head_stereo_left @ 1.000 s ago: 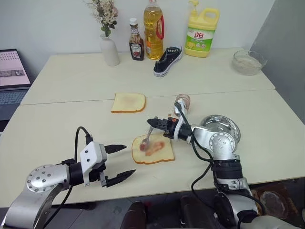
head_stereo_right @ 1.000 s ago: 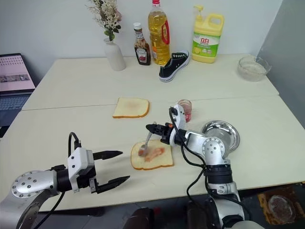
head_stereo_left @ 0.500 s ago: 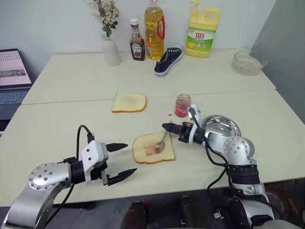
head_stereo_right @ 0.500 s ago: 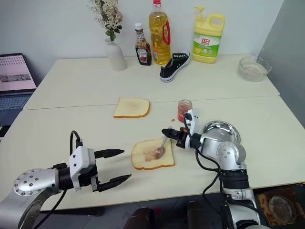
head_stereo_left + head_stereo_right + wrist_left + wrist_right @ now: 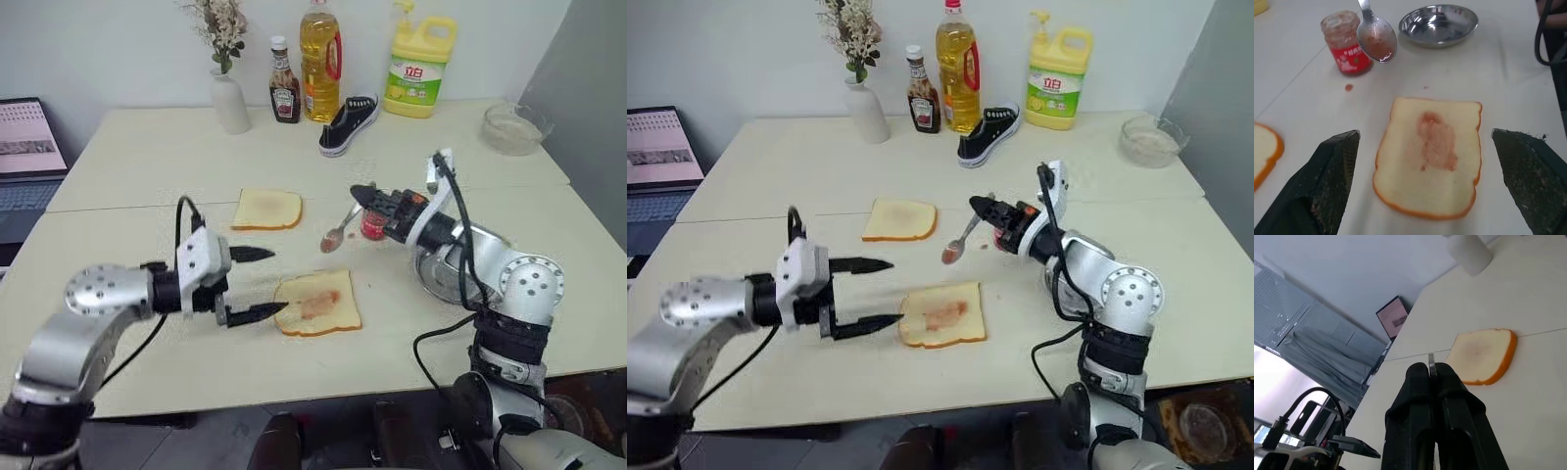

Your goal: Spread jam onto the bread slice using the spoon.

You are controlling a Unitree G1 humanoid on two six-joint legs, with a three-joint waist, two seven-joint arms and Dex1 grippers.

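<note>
So far a smear of red jam sits in the middle of the bread slice (image 5: 318,303), which lies flat on the worktop (image 5: 147,196) near its front edge; the patch covers only the centre, and the margins out to the crust look bare. To my eye the spreading is done, and no more jam has to go on.

The right gripper (image 5: 364,195) is clamped on the handle of the spoon (image 5: 338,232), holding it in the air above the worktop, between the bread slice and the jam jar (image 5: 1345,43). The bowl of the spoon carries a thin red film. The left gripper (image 5: 257,284) hangs with its jaws wide apart and nothing in them, just beside the slice's left edge.

From the head views the jar is mostly hidden behind the right gripper, and the steel dish (image 5: 1439,23) partly behind the arm. How much jam is left in the jar I cannot tell.
</note>
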